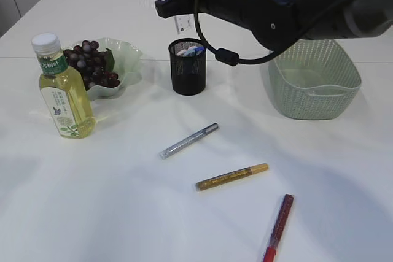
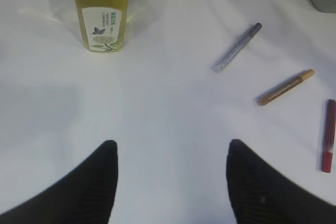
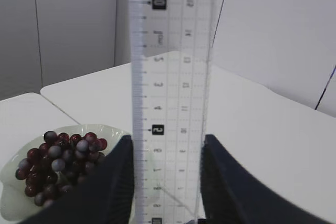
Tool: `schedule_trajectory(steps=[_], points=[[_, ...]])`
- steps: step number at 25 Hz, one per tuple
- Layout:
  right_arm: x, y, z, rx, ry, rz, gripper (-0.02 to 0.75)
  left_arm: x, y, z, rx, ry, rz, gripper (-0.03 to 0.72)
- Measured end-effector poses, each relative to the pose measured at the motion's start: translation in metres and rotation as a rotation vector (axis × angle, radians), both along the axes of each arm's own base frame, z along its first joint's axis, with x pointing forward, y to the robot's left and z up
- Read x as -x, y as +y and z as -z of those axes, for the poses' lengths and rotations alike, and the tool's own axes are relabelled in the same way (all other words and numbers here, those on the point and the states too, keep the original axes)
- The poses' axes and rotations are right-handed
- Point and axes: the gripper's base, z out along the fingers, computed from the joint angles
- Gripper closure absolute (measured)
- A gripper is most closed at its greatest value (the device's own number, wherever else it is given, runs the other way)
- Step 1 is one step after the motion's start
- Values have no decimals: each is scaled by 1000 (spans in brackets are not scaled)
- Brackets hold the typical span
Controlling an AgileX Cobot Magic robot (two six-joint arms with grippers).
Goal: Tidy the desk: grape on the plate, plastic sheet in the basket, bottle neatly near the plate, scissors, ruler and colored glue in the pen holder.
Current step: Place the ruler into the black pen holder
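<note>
My right gripper [image 3: 167, 137] is shut on a clear ruler [image 3: 169, 77], held edge to edge and upright, crosswise to the fingers. In the exterior view that ruler [image 1: 183, 24] hangs just above the black mesh pen holder [image 1: 188, 69], under the right gripper [image 1: 175, 4]. Something blue and white stands inside the holder. Dark grapes [image 1: 92, 62] lie on the pale green plate [image 1: 127, 53], with the yellow bottle [image 1: 62, 87] upright beside it. Three colored glue pens lie on the table: silver [image 1: 188, 140], gold [image 1: 232, 177], red [image 1: 279, 226]. My left gripper [image 2: 171, 148] hovers open over bare table.
A pale green woven basket [image 1: 313, 78] stands at the back right, partly under the right arm; I cannot tell what is in it. The left wrist view shows the bottle [image 2: 101, 11] far ahead and the glue pens [image 2: 285, 87] to the right.
</note>
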Motion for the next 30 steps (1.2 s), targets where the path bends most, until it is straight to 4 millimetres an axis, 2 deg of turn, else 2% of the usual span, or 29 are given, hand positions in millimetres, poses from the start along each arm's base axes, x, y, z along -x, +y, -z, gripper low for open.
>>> schedule_trajectory(steps=[12, 19, 30], points=[[-36, -1, 35, -57, -74, 19, 435, -2, 0, -2, 7, -26, -6, 211], [-54, 5, 40, -53, -111, 25, 435, -2, 0, -2, 8, -30, -7, 211], [-80, -11, 63, -41, -103, 78, 435, -2, 0, -2, 9, -33, -8, 211]])
